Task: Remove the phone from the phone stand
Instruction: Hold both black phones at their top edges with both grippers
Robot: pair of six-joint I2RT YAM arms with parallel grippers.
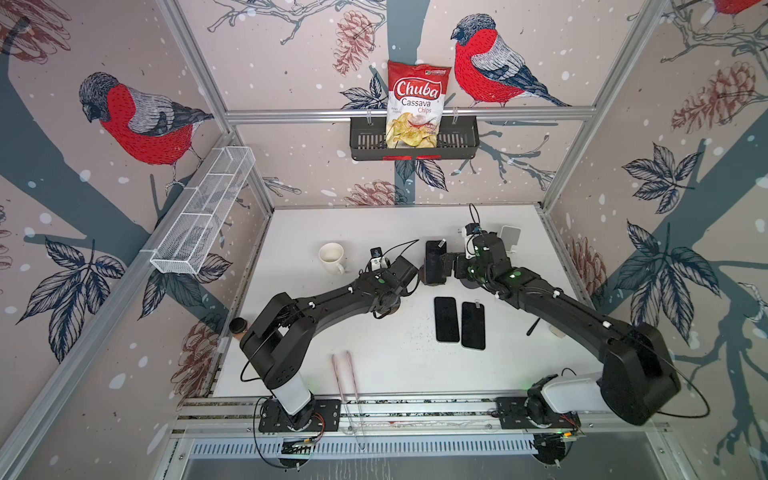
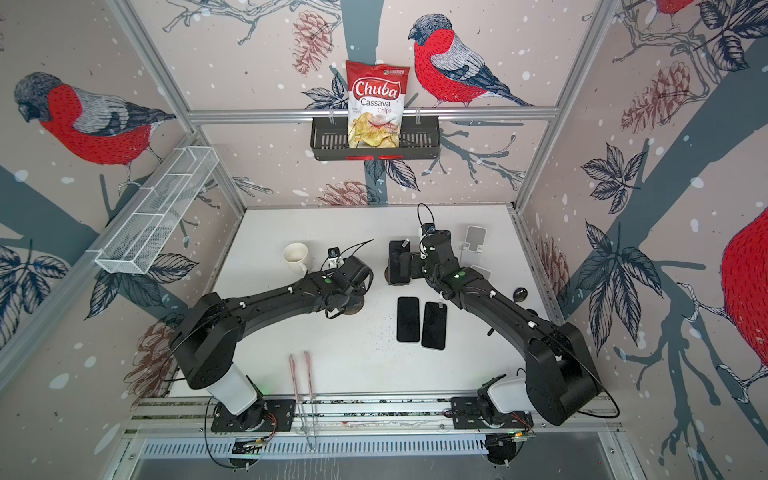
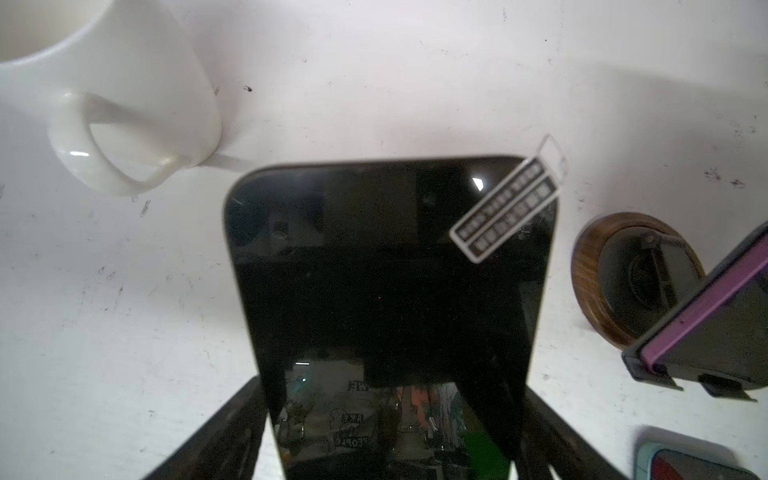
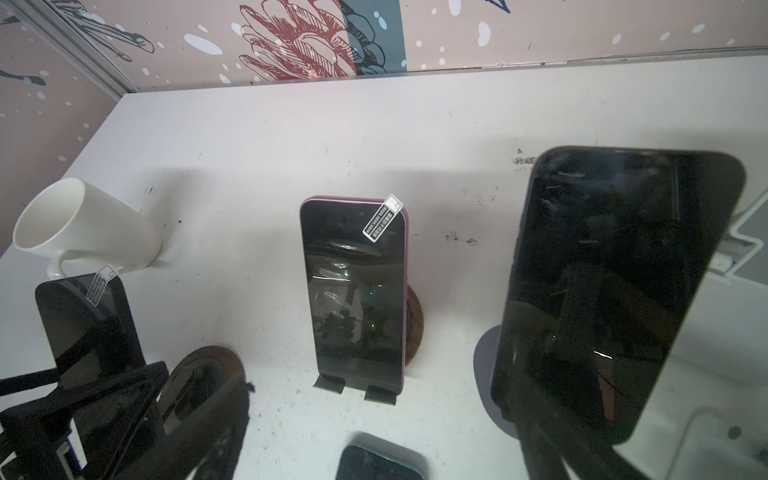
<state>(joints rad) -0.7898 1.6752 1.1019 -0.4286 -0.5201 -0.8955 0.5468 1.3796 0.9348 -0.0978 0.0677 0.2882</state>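
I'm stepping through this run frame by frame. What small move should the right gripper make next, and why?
Probably ease the right gripper forward until its open jaws straddle the purple-edged phone. It stands in the wooden stand, centred ahead of the jaws in the right wrist view but not yet between them.

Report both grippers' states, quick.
Left gripper: closed on the black phone.
Right gripper: open, holding nothing.
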